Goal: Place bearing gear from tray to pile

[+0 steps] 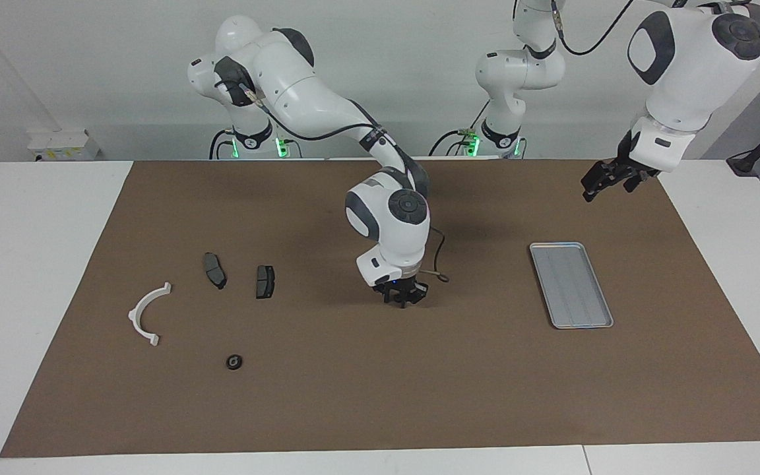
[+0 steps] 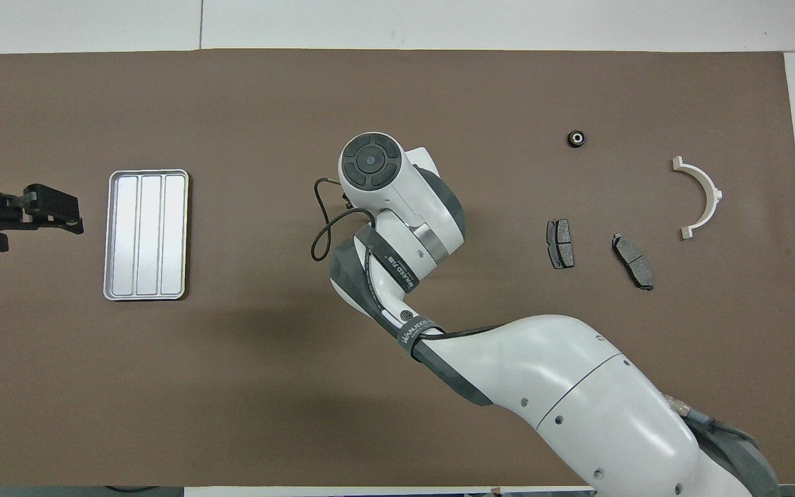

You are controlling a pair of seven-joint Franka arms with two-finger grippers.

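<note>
The bearing gear (image 1: 234,362), a small black ring with a pale centre, lies on the brown mat toward the right arm's end; it also shows in the overhead view (image 2: 577,138). It lies farther from the robots than the two dark brake pads (image 1: 215,270) (image 1: 265,282) and beside the white plastic arc (image 1: 147,313) of the pile. The silver tray (image 1: 571,284) lies toward the left arm's end with nothing in it. My right gripper (image 1: 404,298) points down, low over bare mat between pile and tray, holding nothing that I can see. My left gripper (image 1: 607,179) waits raised near the tray.
The brown mat (image 1: 380,409) covers most of the white table. The right arm's forearm and wrist (image 2: 397,207) stretch over the mat's middle and hide its gripper in the overhead view. A black cable (image 2: 321,235) loops beside that wrist.
</note>
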